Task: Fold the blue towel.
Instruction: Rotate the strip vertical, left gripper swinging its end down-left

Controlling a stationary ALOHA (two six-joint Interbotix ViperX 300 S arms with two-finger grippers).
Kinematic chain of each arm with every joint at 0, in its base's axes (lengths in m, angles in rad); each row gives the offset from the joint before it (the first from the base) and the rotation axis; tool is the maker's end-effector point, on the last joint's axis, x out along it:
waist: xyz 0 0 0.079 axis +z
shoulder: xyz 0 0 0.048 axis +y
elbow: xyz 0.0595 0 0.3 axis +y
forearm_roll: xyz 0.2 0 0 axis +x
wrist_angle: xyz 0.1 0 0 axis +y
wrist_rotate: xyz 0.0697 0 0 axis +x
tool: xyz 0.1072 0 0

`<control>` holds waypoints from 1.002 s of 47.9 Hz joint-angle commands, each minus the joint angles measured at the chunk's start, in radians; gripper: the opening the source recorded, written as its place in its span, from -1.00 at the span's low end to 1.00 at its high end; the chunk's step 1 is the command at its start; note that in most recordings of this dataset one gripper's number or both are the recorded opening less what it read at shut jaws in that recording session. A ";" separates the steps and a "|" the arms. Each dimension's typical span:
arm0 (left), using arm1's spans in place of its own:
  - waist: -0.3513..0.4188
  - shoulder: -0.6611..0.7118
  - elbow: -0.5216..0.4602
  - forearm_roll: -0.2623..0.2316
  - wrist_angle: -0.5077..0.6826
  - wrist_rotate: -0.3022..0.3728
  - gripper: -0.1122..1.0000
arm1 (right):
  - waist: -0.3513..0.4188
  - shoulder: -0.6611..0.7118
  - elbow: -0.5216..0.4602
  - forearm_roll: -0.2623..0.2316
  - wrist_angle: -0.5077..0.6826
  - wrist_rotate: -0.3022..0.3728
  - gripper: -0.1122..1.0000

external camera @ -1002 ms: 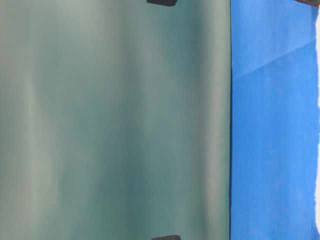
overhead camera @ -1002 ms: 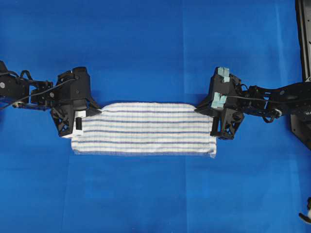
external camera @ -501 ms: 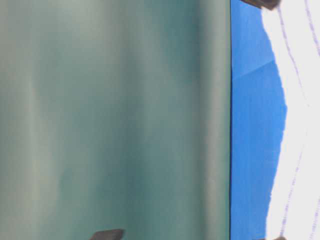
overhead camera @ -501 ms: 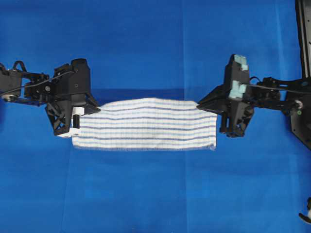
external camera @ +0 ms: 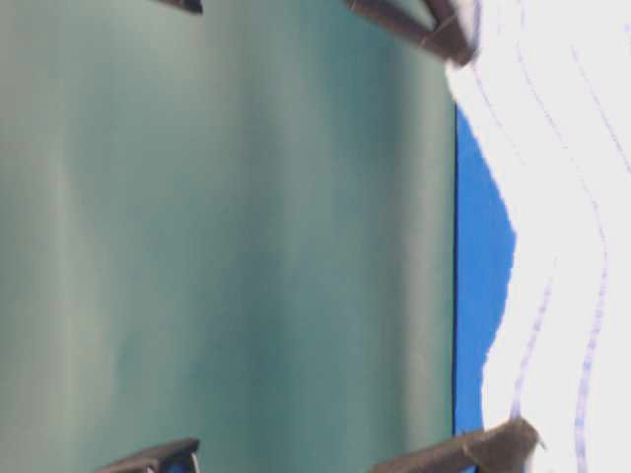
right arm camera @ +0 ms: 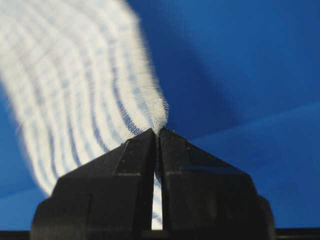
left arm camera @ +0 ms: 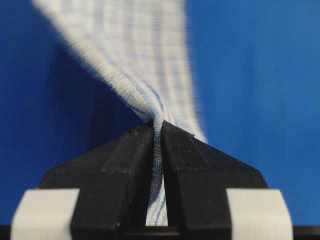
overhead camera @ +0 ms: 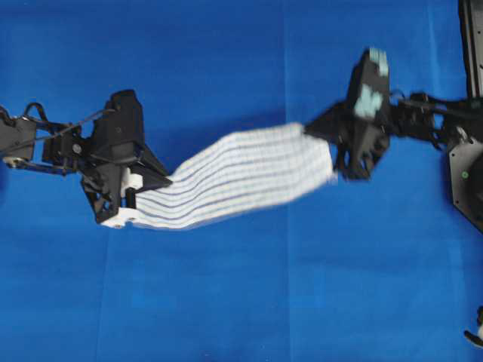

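Blue-striped white towel point(overhead camera: 241, 177) pinched at both ends by clenched left pincer point(left arm camera: 159, 131) and right pincer point(right arm camera: 158, 134), slung mid-frame above the surface point(overhead camera: 226, 302); fold apparently unfinished.

Plain blue table covering point(overhead camera: 241, 302) is spanning the whole overhead frame, creasing faintly. A blurred grey-green surface point(external camera: 227, 236) is filling the left two-thirds of the table-level frame.

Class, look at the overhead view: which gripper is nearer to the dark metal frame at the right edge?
Right. The right gripper, shut on the blue-striped white towel, sits beside the metal frame; the left gripper grips the towel's opposite end, far across.
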 commanded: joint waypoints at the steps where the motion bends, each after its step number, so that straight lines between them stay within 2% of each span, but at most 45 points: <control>1: -0.020 0.011 -0.055 -0.003 -0.021 -0.020 -0.75 | -0.064 0.017 -0.057 -0.012 -0.006 -0.020 -0.76; 11: -0.034 0.094 -0.176 -0.003 -0.032 -0.132 -0.75 | -0.160 0.077 -0.144 -0.015 -0.006 -0.092 -0.76; 25: -0.046 0.238 -0.339 -0.003 -0.103 -0.140 -0.75 | -0.232 0.115 -0.227 -0.015 -0.005 -0.150 -0.76; 40: -0.046 0.365 -0.518 -0.002 -0.127 -0.135 -0.75 | -0.276 0.061 -0.215 -0.015 0.000 -0.183 -0.76; 48: -0.049 0.422 -0.591 0.003 -0.132 -0.133 -0.75 | -0.288 0.006 -0.176 -0.017 0.015 -0.193 -0.76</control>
